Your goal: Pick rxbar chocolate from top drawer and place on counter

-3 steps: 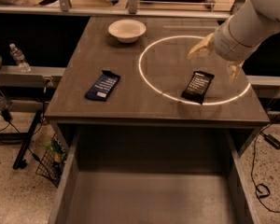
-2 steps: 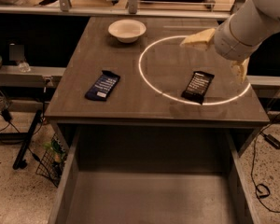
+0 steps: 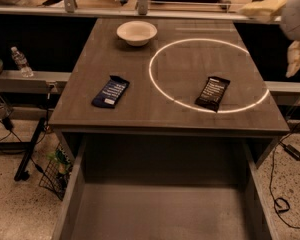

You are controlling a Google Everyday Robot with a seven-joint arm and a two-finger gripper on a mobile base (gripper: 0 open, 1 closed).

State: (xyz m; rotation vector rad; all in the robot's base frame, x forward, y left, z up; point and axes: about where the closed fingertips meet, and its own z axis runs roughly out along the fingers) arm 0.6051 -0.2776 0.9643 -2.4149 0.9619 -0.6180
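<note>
The rxbar chocolate [image 3: 212,93], a black wrapper with white text, lies flat on the counter [image 3: 90,64], just inside the lower right rim of the white light circle [image 3: 162,91]. The top drawer [image 3: 160,211] is pulled open below the counter's front edge, and its grey floor shows nothing on it. My gripper [image 3: 267,40] is at the upper right edge of the view, raised above the counter's far right corner. Its pale fingers [image 3: 262,8] are spread apart and hold nothing. It is well clear of the bar.
A dark blue wrapped bar [image 3: 111,91] lies on the counter's left part. A white bowl [image 3: 136,32] stands at the back centre. A water bottle [image 3: 21,61] stands on a ledge to the left. Cables and a wire basket [image 3: 55,176] lie on the floor.
My gripper and arm have moved up and to the right, away from the rxbar chocolate, which stays on the counter. Nothing else has moved.
</note>
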